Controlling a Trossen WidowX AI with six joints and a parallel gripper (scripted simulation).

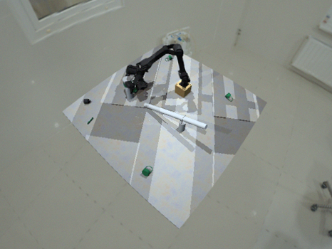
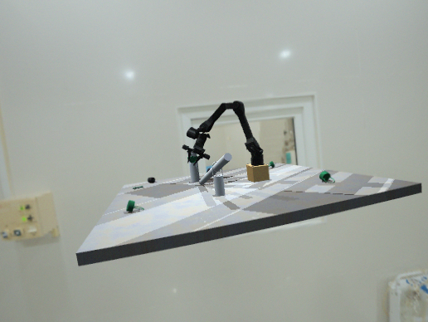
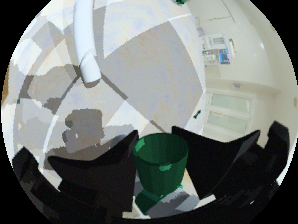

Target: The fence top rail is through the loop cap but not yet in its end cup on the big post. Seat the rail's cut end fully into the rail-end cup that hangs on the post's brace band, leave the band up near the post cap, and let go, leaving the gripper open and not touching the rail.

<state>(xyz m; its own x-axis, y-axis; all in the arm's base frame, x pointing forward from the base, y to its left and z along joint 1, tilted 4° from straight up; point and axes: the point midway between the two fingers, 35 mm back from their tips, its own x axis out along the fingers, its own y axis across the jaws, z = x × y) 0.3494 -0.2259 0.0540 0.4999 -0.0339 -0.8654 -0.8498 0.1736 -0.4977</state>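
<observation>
My gripper (image 1: 135,90) (image 2: 193,159) (image 3: 155,131) is shut on the green rail-end cup (image 3: 161,167), beside the big grey post (image 1: 129,93) (image 2: 194,172). The cup's open mouth faces up in the wrist view, with a finger on each side. The brace band and the post cap are mostly hidden by the arm. The pale rail (image 1: 174,114) (image 2: 216,168) (image 3: 84,35) passes through the loop on the short post (image 1: 182,127) (image 2: 219,186). It slopes, with the end towards the big post low near the table. That end is outside the cup and clear of the fingers.
The arm stands on a yellow block (image 1: 183,89) (image 2: 258,173). Loose green caps with loops (image 1: 147,171) (image 2: 130,206) lie around the tabletop. A black cap (image 1: 87,101) (image 2: 151,180) and a small green piece (image 1: 90,120) (image 2: 138,187) lie beyond the big post.
</observation>
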